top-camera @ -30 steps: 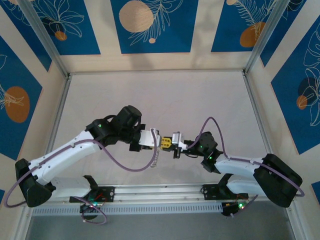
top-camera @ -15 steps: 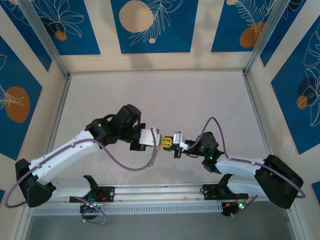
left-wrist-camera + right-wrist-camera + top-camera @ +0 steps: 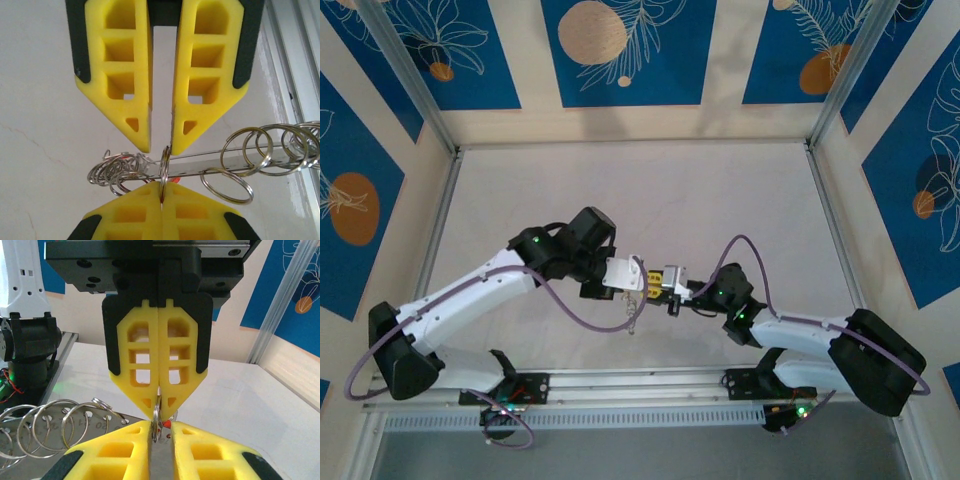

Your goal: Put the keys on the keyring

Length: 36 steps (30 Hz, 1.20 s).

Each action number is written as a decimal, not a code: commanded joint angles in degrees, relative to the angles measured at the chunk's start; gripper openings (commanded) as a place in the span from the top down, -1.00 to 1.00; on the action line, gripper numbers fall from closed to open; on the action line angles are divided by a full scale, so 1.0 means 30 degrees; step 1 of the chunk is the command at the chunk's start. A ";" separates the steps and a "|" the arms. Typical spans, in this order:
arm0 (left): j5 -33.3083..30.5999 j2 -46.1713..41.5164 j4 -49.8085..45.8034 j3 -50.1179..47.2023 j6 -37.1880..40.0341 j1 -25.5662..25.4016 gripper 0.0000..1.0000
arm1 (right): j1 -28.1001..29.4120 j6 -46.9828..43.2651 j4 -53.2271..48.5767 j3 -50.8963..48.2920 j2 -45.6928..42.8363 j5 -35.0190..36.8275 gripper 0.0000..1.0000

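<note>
1. Fingertips of the left end effector [image 3: 162, 187], yellow and ribbed, are pressed fully together. They pinch the lower edge of the keyring [image 3: 164, 166], a thin silver split ring standing upright and seen almost edge-on.
2. Facing it tip to tip is the right end effector [image 3: 161, 149]. Its yellow fingers stand a narrow slit apart, with one tip on each side of the ring's upper edge. Whether they touch the ring cannot be told.
3. A speck of red marks a key [image 3: 173, 179] just beside the pinched ring; the rest of the key is hidden.
4. A flat metal strip [image 3: 192, 165] runs sideways just behind the keyring. Spare rings [image 3: 271, 146] are threaded on it, a loose row on one side and a tight bunch on the other.
5. Seen from above, both end effectors meet in the air over the near middle of the pale bench [image 3: 640, 190]. Some spare rings dangle below them.
6. The left arm [image 3: 470, 295] and right arm [image 3: 800, 335] reach inward from the near edge. A purple cable [image 3: 570, 315] loops beside the left arm.
</note>
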 commanded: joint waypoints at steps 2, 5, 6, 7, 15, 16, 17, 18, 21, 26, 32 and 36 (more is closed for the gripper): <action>-0.0058 0.0265 -0.1211 0.1003 0.0532 -0.0269 1.00 | 0.0088 -0.0433 0.0104 0.0629 0.0541 0.0325 0.62; -0.0103 0.0203 -0.0886 0.1080 0.0298 -0.0248 1.00 | 0.0194 -0.0451 0.0445 0.0630 0.1060 0.0313 0.61; -0.0129 0.0261 -0.0897 0.1087 0.0264 -0.0249 1.00 | 0.0216 -0.0359 0.0457 0.0656 0.1143 0.0301 0.60; -0.0121 0.0333 -0.0987 0.1163 0.0265 -0.0275 1.00 | 0.0244 -0.0302 0.0403 0.0702 0.1220 0.0321 0.58; 0.0108 0.0910 -0.0971 0.1095 0.0040 -0.0246 1.00 | 0.0454 -0.0352 0.0821 0.1214 0.1843 -0.0187 0.55; 0.0177 0.1030 -0.0999 0.1154 -0.0004 -0.0262 1.00 | 0.0456 -0.0375 0.0938 0.1257 0.1945 -0.0229 0.56; 0.0230 0.1165 -0.0986 0.1255 -0.0029 -0.0230 1.00 | 0.0441 -0.0390 0.1013 0.1300 0.2007 -0.0194 0.56; 0.0245 0.1292 -0.1016 0.1316 -0.0030 -0.0234 1.00 | 0.0456 -0.0355 0.0985 0.1326 0.2009 -0.0140 0.58; 0.0354 0.1462 -0.1201 0.1622 0.0025 -0.0247 1.00 | 0.0454 -0.0369 0.0600 0.1417 0.1965 -0.0082 0.83; 0.1239 0.0723 -0.0586 0.0846 0.0525 -0.0021 0.94 | 0.0433 -0.0061 0.0950 0.1163 0.1507 -0.0016 1.00; 0.1883 -0.1926 0.1664 -0.2550 0.1678 0.1004 0.79 | -0.0118 0.0960 0.2244 0.0689 0.0737 -0.0679 1.00; 0.2118 -0.3035 0.3036 -0.3664 0.1313 0.1214 0.80 | -0.0547 0.1241 0.2096 0.0803 0.0402 -0.1564 1.00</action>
